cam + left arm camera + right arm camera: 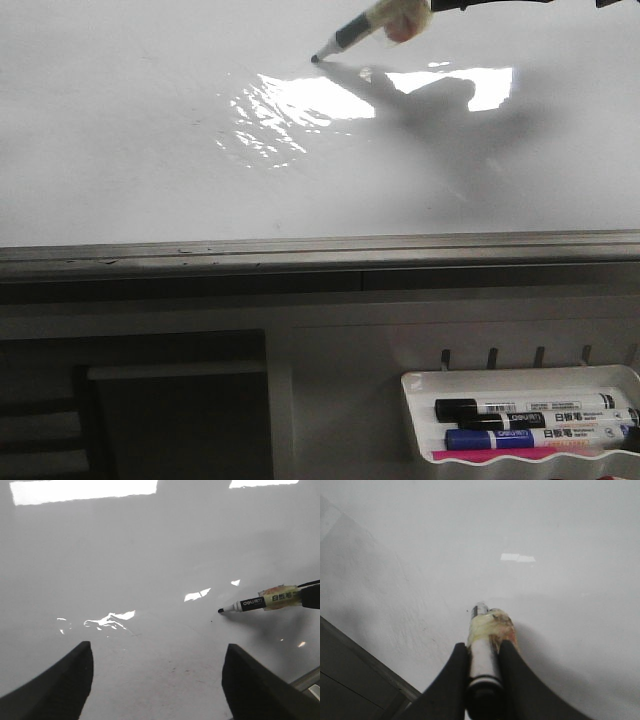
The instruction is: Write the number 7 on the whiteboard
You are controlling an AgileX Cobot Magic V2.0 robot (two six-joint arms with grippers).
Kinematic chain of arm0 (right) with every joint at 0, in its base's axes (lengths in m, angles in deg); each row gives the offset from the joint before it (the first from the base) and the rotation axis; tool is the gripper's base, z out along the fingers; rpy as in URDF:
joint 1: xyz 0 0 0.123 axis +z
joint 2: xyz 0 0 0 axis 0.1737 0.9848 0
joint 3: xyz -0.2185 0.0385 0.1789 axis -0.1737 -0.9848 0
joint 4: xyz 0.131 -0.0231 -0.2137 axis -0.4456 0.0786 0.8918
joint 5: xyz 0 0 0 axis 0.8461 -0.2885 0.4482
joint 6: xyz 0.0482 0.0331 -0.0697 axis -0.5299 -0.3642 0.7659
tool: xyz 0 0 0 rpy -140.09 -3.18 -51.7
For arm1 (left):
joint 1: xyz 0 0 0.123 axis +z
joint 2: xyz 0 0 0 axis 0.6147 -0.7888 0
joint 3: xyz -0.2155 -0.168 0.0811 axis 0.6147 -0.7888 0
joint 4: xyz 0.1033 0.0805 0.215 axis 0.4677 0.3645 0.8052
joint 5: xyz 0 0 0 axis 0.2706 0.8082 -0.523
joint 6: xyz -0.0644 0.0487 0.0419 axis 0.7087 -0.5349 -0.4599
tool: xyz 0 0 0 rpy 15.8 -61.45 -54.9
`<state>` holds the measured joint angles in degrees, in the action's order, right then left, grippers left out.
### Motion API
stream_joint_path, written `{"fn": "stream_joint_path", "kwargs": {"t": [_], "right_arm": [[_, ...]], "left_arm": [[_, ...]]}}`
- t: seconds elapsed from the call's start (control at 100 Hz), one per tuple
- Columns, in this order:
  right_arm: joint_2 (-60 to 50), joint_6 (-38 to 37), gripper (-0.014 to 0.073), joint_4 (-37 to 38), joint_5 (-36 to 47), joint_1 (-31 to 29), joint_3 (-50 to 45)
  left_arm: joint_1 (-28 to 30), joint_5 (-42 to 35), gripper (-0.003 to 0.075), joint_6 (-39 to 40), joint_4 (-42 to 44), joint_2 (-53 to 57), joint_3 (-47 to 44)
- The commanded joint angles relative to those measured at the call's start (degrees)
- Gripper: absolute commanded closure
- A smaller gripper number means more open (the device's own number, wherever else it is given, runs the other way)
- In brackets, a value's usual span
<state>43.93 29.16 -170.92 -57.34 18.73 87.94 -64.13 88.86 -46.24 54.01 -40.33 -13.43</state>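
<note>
White and shiny, the whiteboard (120, 150) fills the view, and no number 7 shows on it yet. A marker (345, 38) is clamped in the right gripper (481, 672) jaws, its long body slanting down to the left (as the front camera sees it), tip on or just above the board. The left gripper (157, 680) hangs nearby, jaws apart and empty. Spare markers (530, 415) lie in a tray (520, 378) below.
</note>
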Motion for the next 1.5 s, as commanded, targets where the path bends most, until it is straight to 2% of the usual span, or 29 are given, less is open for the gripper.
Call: {"fn": "stream_joint_path", "kwargs": {"t": [0.0, 0.48, 0.79, 1.07, 1.18, 1.49], "right_arm": [[-1.0, 1.0, 0.0648, -1.6, 2.6, 0.1, 1.5], [-7.7, 0.0, 0.0648, 2.4, 14.8, -0.1, -3.5], [-8.2, -0.8, 0.0647, 3.2, 12.0, -3.4, -4.1], [-8.2, -3.2, 0.0647, 5.2, 9.2, -3.4, -4.5], [-8.2, -5.4, 0.0647, 7.3, 8.2, -3.4, -6.2], [-8.4, -6.0, 0.0647, 7.3, 5.5, -3.4, -13.5]], "left_arm": [[0.3, -4.4, 0.0229, 0.6, -0.7, 0.4, 1.4], [0.3, -4.4, 0.0229, 0.6, -0.7, 0.4, 1.4], [0.3, -4.2, 0.0229, 0.6, -0.7, 0.4, 1.4], [0.3, -4.2, 0.0229, 0.6, -0.7, 0.4, 1.4], [0.3, -4.2, 0.0229, 0.6, -0.7, 0.4, 1.4], [0.3, -4.2, 0.0229, 0.6, -0.7, 0.4, 1.4]]}}
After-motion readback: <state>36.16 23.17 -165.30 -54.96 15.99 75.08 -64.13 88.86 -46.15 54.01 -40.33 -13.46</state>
